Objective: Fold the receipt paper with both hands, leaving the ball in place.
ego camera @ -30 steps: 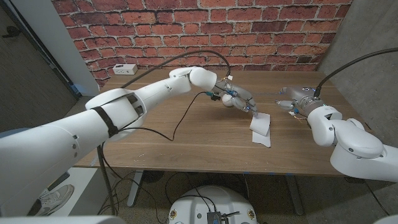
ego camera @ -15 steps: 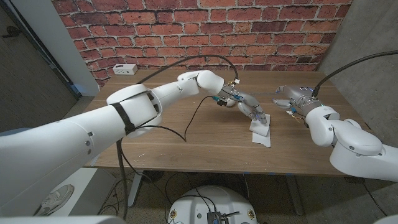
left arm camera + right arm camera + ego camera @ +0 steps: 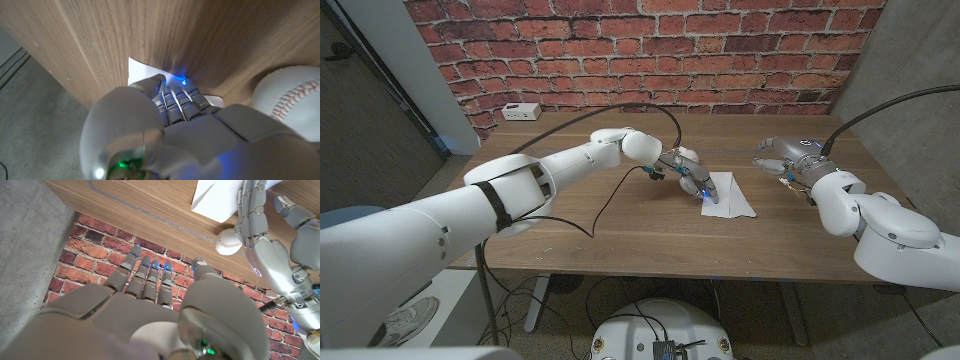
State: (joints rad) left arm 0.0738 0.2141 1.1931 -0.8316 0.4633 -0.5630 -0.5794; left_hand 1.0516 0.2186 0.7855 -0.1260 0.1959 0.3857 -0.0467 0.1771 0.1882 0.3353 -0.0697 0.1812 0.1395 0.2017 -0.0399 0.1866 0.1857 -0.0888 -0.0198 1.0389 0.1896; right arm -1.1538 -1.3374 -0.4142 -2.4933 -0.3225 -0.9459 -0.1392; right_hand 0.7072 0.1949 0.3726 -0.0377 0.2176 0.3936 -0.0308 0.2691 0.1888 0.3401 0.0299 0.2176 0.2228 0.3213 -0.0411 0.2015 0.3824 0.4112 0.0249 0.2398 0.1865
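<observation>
the receipt paper [image 3: 730, 193] is seen lying on the wooden table [image 3: 620, 225], right of centre. its left edge is pressed by the fingertips of the left hand [image 3: 688, 176]; nothing is gripped. the ball [image 3: 229, 242] sits just beside that hand and could be knocked away by a sweep. the right hand [image 3: 788, 158] is held apart, open and empty, so the sheet may slide.

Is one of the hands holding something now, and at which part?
Nothing is lifted. The left hand presses its fingers on the receipt paper near its left edge; the right hand holds nothing.
</observation>
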